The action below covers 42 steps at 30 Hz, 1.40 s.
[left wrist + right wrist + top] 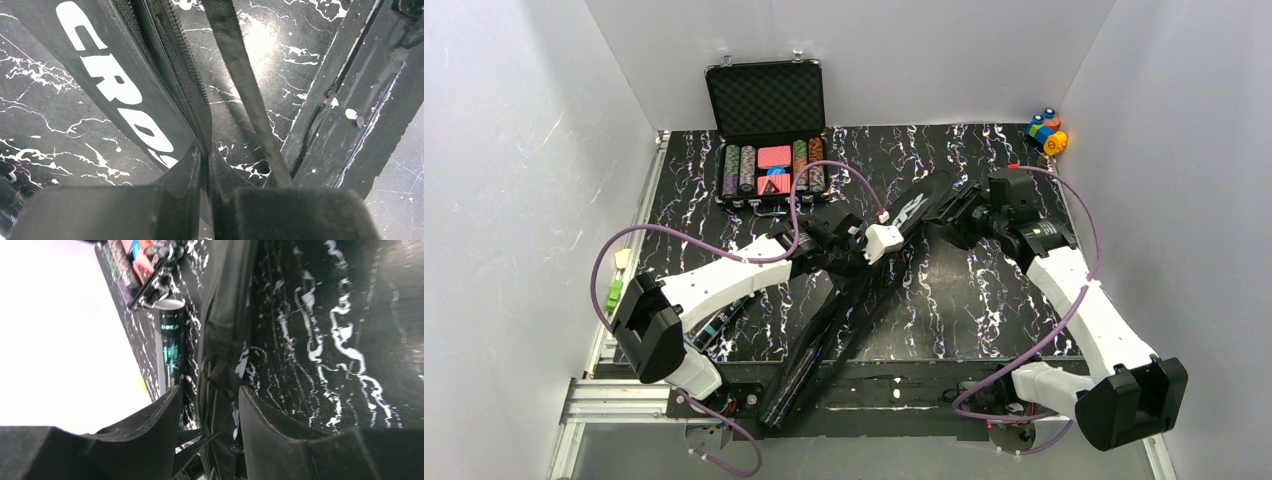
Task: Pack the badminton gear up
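The black CROSSWAY bag [824, 335] lies diagonally across the middle of the table. My left gripper [856, 258] is shut on its zipper edge; the wrist view shows the bag's white lettering [100, 75] and my gripper [206, 152] pinching the seam. My right gripper [954, 215] is at the bag's far end. It [206, 395] is open, with the bag's edge [225, 315] between the jaws. The black tube with teal print [171, 347] lies beyond, and under my left arm [724, 322] in the top view. No rackets or shuttlecocks show.
An open poker chip case [769, 150] stands at the back left and shows in the right wrist view [145, 260]. Toy blocks [1046, 130] sit in the back right corner. A bag strap [240, 85] crosses the table. White walls enclose three sides.
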{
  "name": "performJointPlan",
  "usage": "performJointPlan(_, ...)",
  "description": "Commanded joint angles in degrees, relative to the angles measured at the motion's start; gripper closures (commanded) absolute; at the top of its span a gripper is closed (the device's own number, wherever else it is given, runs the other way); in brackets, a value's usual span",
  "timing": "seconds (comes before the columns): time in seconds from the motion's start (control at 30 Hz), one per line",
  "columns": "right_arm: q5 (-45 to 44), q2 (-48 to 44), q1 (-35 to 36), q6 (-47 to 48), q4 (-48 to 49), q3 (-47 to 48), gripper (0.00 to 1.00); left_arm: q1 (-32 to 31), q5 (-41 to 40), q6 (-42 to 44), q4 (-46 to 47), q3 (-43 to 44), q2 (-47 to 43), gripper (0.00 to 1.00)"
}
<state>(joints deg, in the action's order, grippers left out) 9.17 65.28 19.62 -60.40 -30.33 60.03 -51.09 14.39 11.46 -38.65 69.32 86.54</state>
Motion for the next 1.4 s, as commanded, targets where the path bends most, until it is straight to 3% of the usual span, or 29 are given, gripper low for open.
performJointPlan(0.0,-0.1,-3.3,-4.5,2.1,1.3,-1.8,0.46,-0.1,2.7,0.2,-0.5,2.9,-3.2,1.0)
performJointPlan(0.3,3.4,-6.6,-4.0,-1.6,5.5,-4.5,0.47,0.1,2.3,0.7,-1.0,3.5,-3.1,1.0)
performJointPlan(0.53,-3.2,-4.1,10.5,-4.6,4.4,-2.0,0.43,0.1,1.4,0.6,-1.2,4.8,-2.2,1.0)
performJointPlan(0.67,-6.9,-3.0,14.9,-7.0,7.2,-3.9,0.43,0.2,1.1,0.6,-1.1,4.9,-2.1,1.0)
performJointPlan(1.17,-24.1,3.5,11.7,-1.7,1.8,1.9,0.44,0.4,2.8,0.5,-1.5,4.1,-4.7,1.0)
performJointPlan(1.37,-24.6,1.0,6.6,-0.1,2.0,1.1,0.44,0.4,3.7,0.6,-1.6,3.5,-5.2,1.0)
